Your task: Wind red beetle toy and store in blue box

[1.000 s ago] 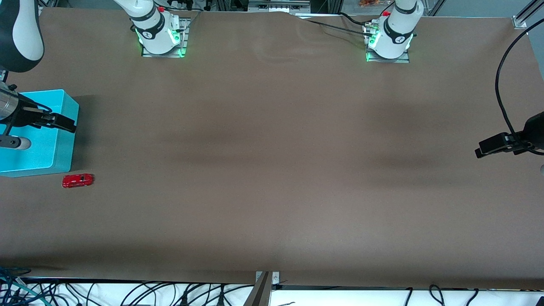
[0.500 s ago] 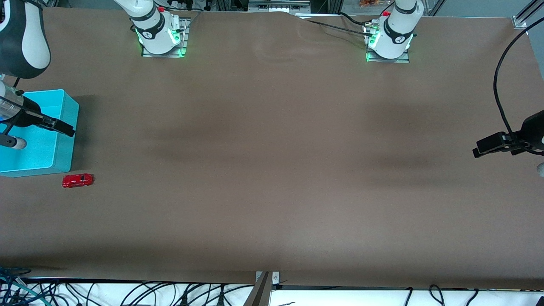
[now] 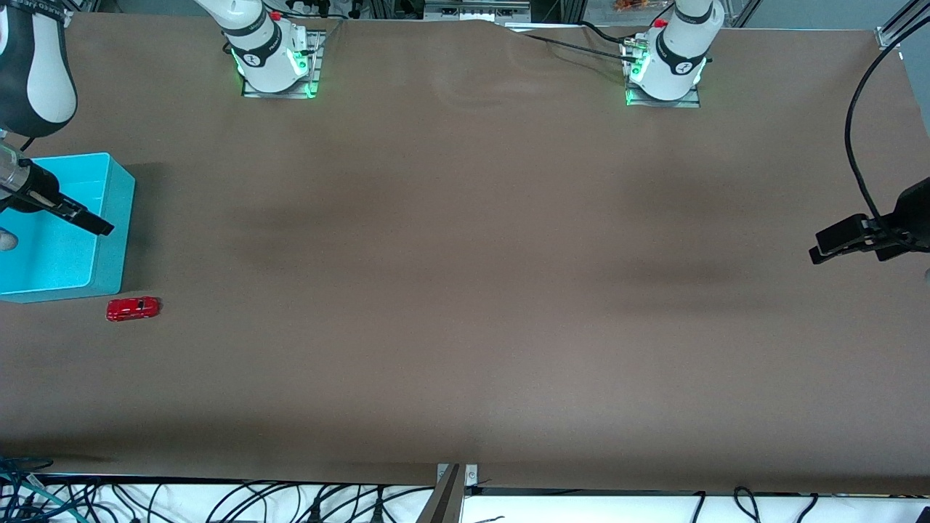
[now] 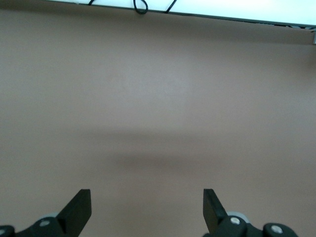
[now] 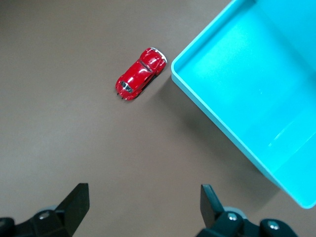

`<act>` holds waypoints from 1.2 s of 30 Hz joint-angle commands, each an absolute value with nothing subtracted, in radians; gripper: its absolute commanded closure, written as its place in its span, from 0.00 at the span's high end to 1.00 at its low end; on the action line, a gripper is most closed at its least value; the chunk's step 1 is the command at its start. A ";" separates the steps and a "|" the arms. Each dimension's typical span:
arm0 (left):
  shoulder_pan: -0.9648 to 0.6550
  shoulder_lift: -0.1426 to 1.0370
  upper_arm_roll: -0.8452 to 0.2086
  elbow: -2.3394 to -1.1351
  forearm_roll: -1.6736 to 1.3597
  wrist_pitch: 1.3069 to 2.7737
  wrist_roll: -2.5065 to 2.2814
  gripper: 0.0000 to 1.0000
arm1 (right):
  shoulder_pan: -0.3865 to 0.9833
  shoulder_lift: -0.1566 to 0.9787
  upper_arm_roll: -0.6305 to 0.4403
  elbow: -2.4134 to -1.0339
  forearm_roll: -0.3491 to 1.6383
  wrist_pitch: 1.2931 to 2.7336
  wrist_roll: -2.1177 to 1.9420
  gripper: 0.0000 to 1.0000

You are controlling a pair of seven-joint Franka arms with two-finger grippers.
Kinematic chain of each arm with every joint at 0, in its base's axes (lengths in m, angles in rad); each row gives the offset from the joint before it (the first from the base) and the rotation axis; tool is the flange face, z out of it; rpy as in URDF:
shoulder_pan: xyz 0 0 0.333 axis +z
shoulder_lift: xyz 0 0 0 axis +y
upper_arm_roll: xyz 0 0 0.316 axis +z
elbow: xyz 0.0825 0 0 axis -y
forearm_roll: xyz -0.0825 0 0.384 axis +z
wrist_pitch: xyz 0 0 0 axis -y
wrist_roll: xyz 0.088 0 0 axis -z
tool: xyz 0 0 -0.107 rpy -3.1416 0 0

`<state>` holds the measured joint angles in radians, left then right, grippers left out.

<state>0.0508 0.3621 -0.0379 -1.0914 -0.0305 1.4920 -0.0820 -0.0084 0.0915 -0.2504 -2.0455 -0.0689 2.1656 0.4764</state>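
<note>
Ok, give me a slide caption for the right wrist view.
Open right gripper above the table, with the red beetle toy lying just outside the empty blue box.

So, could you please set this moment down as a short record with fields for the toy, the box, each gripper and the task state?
toy: red beetle toy on the table, outside the box, beside its corner nearer the front camera
box: blue box at the right arm's end of the table, nothing seen in it
right gripper: open, up over the table beside the box
left gripper: open, waiting over bare table at the left arm's end
task state: toy not yet grasped or stored
</note>
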 commanded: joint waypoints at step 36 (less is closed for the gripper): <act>0.048 0.354 -0.037 -1.091 -0.023 1.485 -0.080 1.00 | -0.075 0.390 -0.241 -1.936 -0.071 2.419 1.051 1.00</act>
